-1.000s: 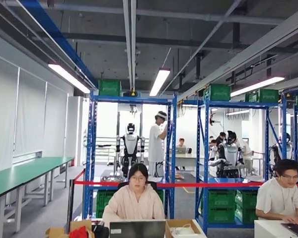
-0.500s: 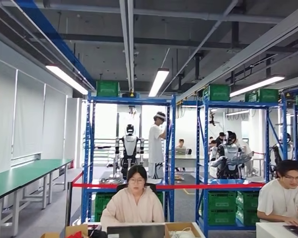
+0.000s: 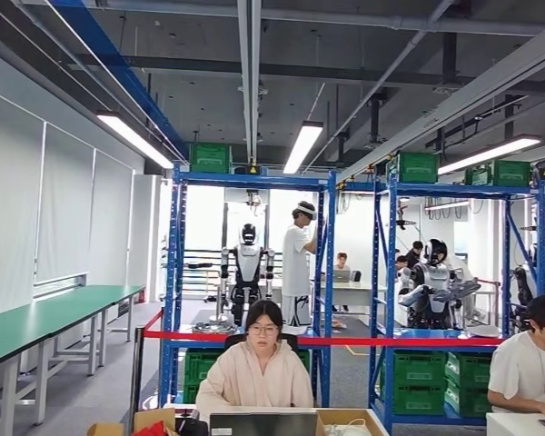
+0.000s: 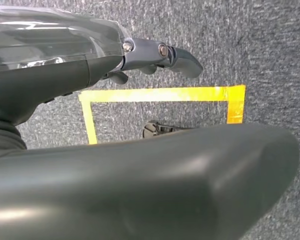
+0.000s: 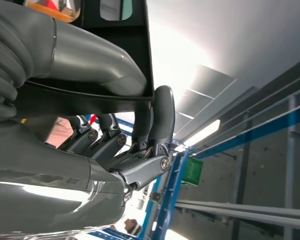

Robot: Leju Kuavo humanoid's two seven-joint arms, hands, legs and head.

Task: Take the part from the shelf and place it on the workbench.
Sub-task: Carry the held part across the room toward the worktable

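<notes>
Blue steel shelves (image 3: 249, 282) stand well ahead across the hall, behind a person at a laptop (image 3: 262, 363); a green workbench (image 3: 44, 318) runs along the left wall. Nearer, the black part (image 5: 114, 55) sits in the right hand (image 5: 141, 135), a flat dark panel pinched between thumb above and fingers (image 5: 161, 120) hooked over its edge. It looks stiff, light and smooth, so likely slippery; gripping at the rim seems sound. The left hand (image 4: 156, 55) hangs over grey carpet, fingers loosely out, holding nothing.
</notes>
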